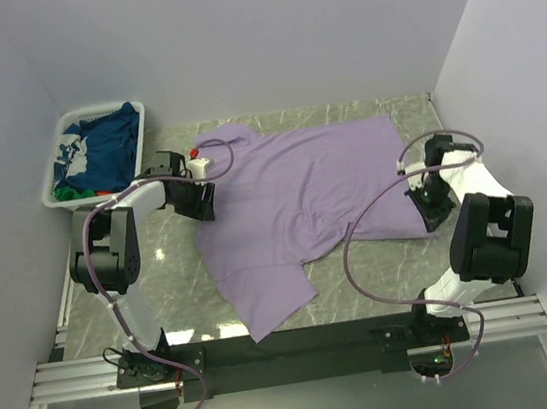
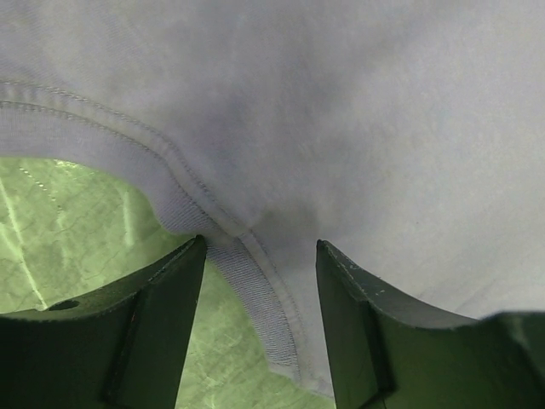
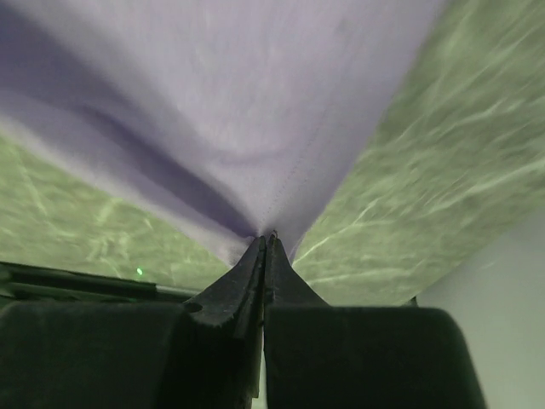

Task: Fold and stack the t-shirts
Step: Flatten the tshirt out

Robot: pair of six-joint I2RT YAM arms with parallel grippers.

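Looking down on a green marbled surface (image 1: pixel 392 261) from above the arm bases. Meeting first, nearest, one loose flap of the large lavender t-shirt (image 1: pixel 303 196) trailing toward the near edge, then spreading rumpled across the middle. Pinching the shirt's right edge with the right hand (image 3: pixel 266 242), which is pressing fully closed on a fold of purple cloth and drawing it into a tight ridge. Straddling the ribbed collar on the shirt's left side with the left hand (image 2: pixel 260 256), parted wide, with cloth between the fingers (image 2: pixel 170 298) but gripping nothing. Reaching, farthest back in the left corner, a white slatted basket (image 1: pixel 61 182) holding a navy t-shirt (image 1: pixel 109 145) with white print and a scrap of green cloth (image 1: pixel 70 193).
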